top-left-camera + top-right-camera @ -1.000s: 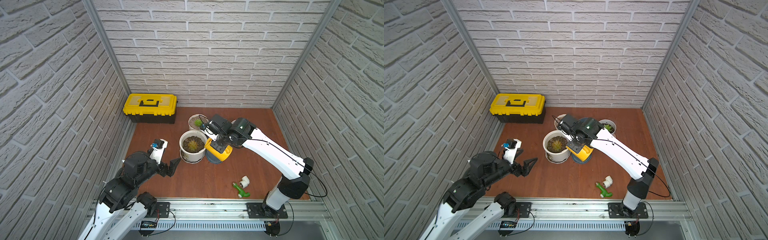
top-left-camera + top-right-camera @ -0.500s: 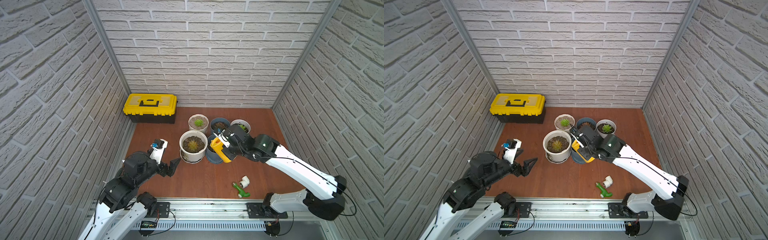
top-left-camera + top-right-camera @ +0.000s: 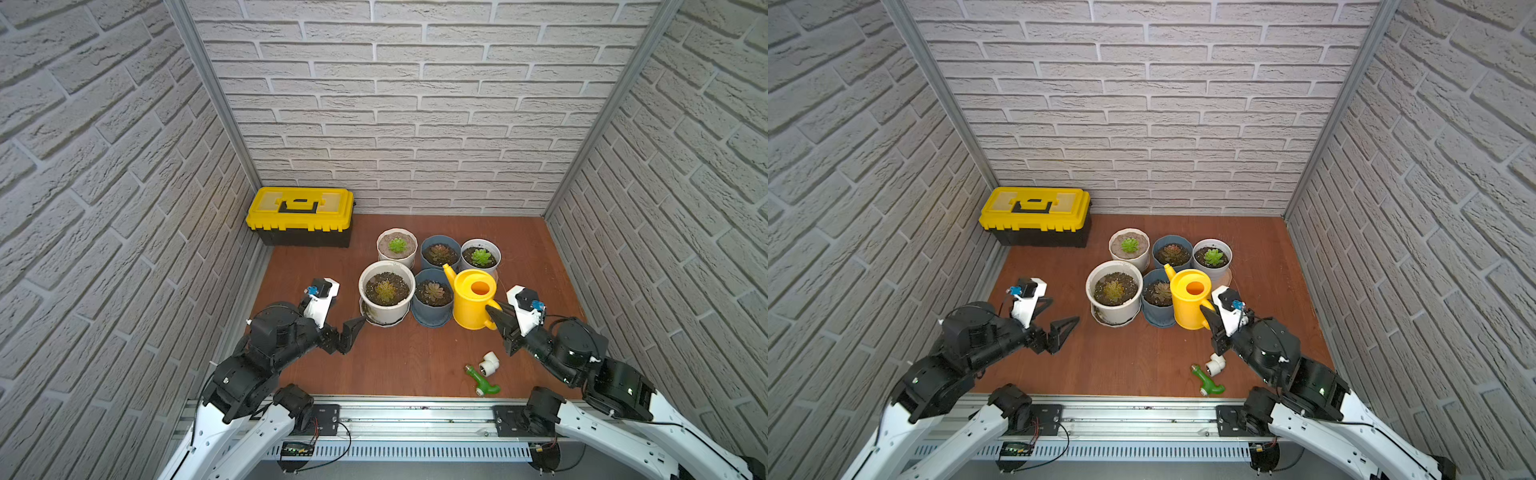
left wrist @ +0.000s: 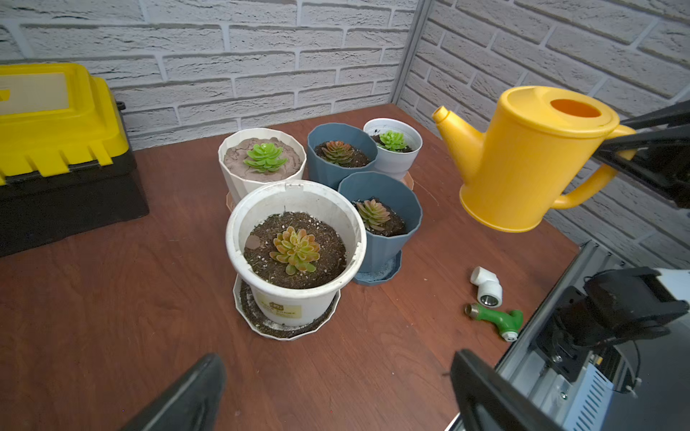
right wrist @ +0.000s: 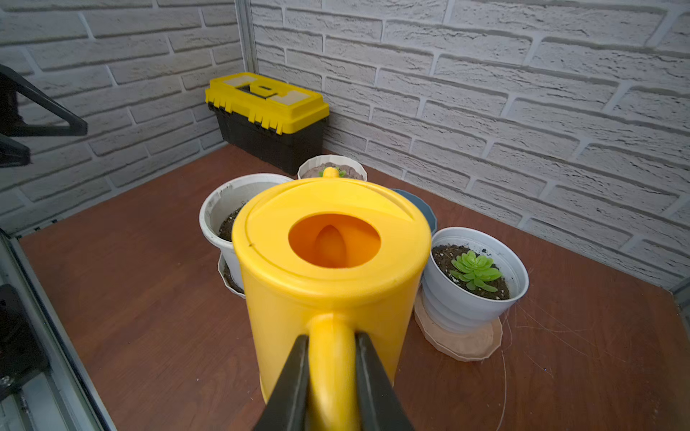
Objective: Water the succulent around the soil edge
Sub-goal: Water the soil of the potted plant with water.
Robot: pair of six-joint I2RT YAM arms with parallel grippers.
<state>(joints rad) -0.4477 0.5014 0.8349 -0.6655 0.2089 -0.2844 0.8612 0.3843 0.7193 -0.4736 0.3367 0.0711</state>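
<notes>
Yellow plastic, stiff, slick and likely light, the watering can (image 5: 332,268) handled best by its loop handle (image 4: 582,190), where the right gripper (image 5: 331,341) kept its jaws clenched, while the left gripper (image 3: 1054,314) jaws gaped, released.

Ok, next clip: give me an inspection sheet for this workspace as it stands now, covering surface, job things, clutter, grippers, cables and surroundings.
Surface: brown wooden tabletop, no puddle seen.
Job's things: yellow watering can upright, lifted off the table beside the blue pots; wide white pot on a saucer, holding the succulent ringed by the dark soil edge.
Clutter: four other potted succulents; white pipe elbow and green fitting near the front; yellow toolbox in the far left corner.
Grippers: left gripper open, empty, near the wide white pot; right gripper shut on the can's handle.
Cables: thin wires loop under the front rail.
Surroundings: white brick walls on three sides.
</notes>
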